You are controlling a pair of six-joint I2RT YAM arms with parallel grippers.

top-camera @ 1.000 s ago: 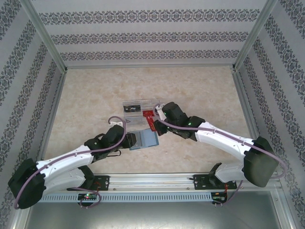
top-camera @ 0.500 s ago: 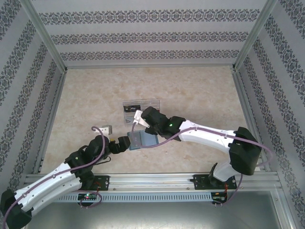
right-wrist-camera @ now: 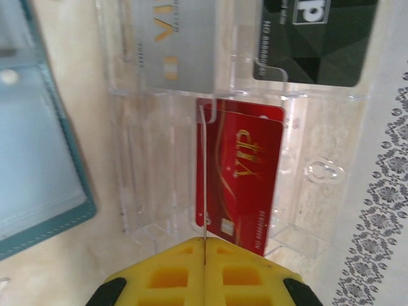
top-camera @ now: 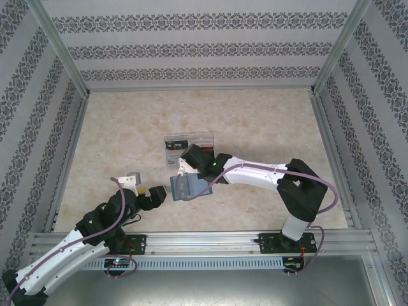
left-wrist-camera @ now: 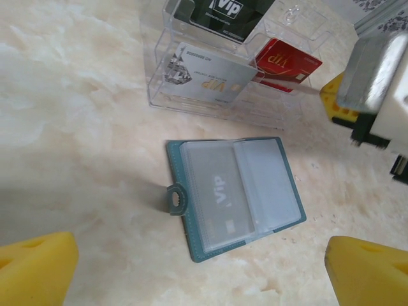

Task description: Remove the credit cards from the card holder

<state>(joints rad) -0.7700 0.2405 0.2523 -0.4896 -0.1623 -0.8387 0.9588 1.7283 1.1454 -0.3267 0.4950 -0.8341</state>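
Emptying card holder [left-wrist-camera: 268, 185] — one card left inside

Hovering nearest the bases with left gripper [top-camera: 157, 194] spread wide, gripping nothing, just beside the holder's snap-tab edge, likely ready to pin it down. Lying flat and opened on the table [top-camera: 268, 121], pockets up so cards slide out, with grey VIP card [left-wrist-camera: 213, 201] in the left sleeve. Poised over the tray's near rim with right gripper [right-wrist-camera: 204, 271] clenched, a thin card pinched. Parked beyond in clear tray [left-wrist-camera: 156, 95]: silver card [left-wrist-camera: 204, 80], red card [right-wrist-camera: 239, 172], black card [right-wrist-camera: 312, 44] — probably extracted already.
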